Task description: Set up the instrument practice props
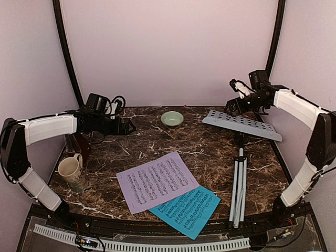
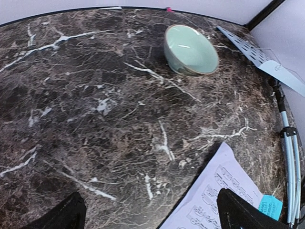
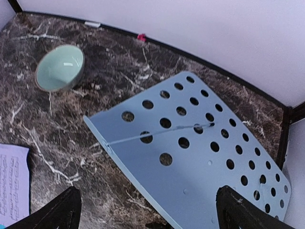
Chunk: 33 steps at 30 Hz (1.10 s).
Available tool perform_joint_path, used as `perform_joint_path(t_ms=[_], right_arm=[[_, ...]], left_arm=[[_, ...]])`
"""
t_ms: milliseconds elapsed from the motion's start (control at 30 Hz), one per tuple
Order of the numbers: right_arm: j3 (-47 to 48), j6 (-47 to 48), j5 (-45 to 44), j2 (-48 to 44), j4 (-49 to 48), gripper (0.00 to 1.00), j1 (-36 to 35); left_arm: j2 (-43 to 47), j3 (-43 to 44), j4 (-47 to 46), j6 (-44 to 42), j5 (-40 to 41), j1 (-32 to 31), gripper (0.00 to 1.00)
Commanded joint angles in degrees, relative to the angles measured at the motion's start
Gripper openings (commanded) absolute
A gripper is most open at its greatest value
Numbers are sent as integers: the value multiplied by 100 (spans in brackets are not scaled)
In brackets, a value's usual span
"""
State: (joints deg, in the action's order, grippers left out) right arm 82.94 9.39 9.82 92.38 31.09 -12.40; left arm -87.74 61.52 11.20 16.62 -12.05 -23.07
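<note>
The silver music stand lies on its side on the right of the table, its perforated grey tray (image 1: pixel 241 125) raised and its folded legs (image 1: pixel 239 184) pointing toward me. The lilac sheet (image 1: pixel 157 181) lies flat at centre and overlaps the bright-blue sheet (image 1: pixel 186 209). The dark-brown metronome (image 1: pixel 80 143) stands at the left, partly hidden under my left arm. My left gripper (image 1: pixel 128 127) is open and empty above bare table (image 2: pixel 152 219). My right gripper (image 1: pixel 232 107) is open and empty above the tray's far-left end (image 3: pixel 150 214). The tray takes up the centre and right of the right wrist view (image 3: pixel 190 152).
A pale-green bowl (image 1: pixel 172 119) sits at the back centre and also shows in the left wrist view (image 2: pixel 190 50) and the right wrist view (image 3: pixel 59 67). A cream mug (image 1: pixel 71 170) stands at the near left beside the metronome. Walls enclose the table's back and sides.
</note>
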Motion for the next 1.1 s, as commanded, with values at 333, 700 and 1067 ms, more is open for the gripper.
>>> perform_joint_path(t_ms=[333,700,1067], right_arm=[[-593,1139,421,298,545,94,144],[-560,1441,957,422,629,84,638],[92,1801,1496,977,1198,68,1051]], left_arm=[[-186,308,-719,378,-1058,-431,99],[-303,400,-961,552,-1541,-534,99],[-530,557,-1265,784,-2017,-586,99]])
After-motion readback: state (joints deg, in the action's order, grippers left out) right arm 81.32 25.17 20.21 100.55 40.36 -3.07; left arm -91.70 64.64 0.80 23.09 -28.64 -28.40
